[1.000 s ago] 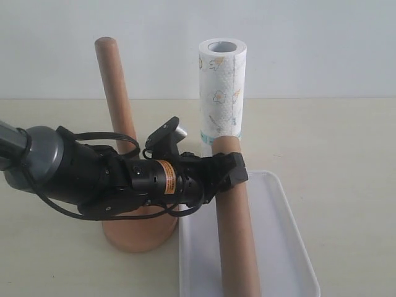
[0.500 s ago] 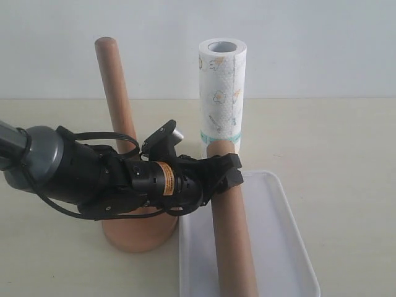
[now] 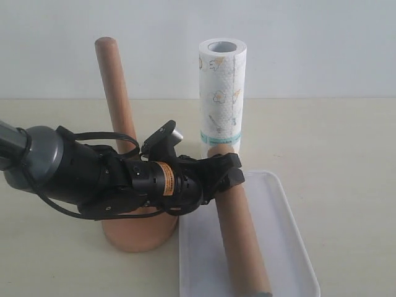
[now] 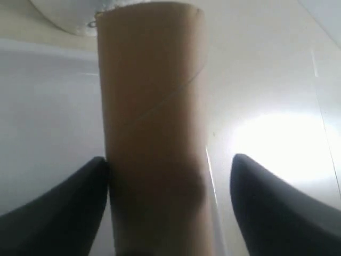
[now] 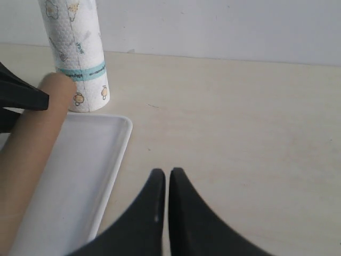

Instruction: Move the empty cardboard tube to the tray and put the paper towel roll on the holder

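Note:
The brown empty cardboard tube [image 3: 238, 235] lies lengthwise in the white tray [image 3: 291, 241], its far end raised between the fingers of my left gripper [image 3: 226, 170]. In the left wrist view the tube [image 4: 152, 106] touches one finger, while a clear gap separates it from the other, so this gripper [image 4: 170, 160] is open around it. The paper towel roll [image 3: 223, 93] stands upright just behind the tray. The wooden holder [image 3: 117, 93] stands left of the tray, its dowel bare. My right gripper [image 5: 166, 173] hangs shut and empty over the table, right of the tray [image 5: 85, 176].
The left arm's black body crosses in front of the holder's round base [image 3: 139, 232]. The towel roll [image 5: 74, 48] stands close to the tray's far corner. A pale wall runs behind the beige tabletop [image 3: 334, 136].
The tube's near end has dropped down into the tray and the tube has swung slightly right. The left gripper's fingers have spread off it. The right gripper has stayed still.

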Available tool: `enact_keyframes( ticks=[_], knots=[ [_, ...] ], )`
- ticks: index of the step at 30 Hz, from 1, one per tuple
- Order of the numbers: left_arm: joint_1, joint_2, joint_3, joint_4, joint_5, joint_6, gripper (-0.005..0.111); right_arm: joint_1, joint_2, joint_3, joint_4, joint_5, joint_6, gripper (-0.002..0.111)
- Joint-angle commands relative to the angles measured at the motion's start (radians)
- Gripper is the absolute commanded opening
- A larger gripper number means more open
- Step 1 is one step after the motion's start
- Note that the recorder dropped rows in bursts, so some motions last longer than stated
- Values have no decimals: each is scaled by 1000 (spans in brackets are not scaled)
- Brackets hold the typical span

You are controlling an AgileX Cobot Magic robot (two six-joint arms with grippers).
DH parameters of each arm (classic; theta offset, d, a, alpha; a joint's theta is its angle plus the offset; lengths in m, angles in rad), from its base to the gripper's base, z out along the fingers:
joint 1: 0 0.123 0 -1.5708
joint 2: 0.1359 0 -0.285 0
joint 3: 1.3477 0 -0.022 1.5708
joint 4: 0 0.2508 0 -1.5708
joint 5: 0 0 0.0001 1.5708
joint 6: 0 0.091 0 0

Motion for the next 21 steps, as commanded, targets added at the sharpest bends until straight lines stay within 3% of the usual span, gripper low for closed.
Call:
enact_keyframes(
  ticks=[1, 21],
  knots=[
    [1, 3, 2, -5, -1, -5, 68, -2, -4, -1, 2, -4, -2, 3],
    [1, 1, 2, 22, -68, -5, 70, -2, -4, -1, 2, -4, -2, 3]
  ],
)
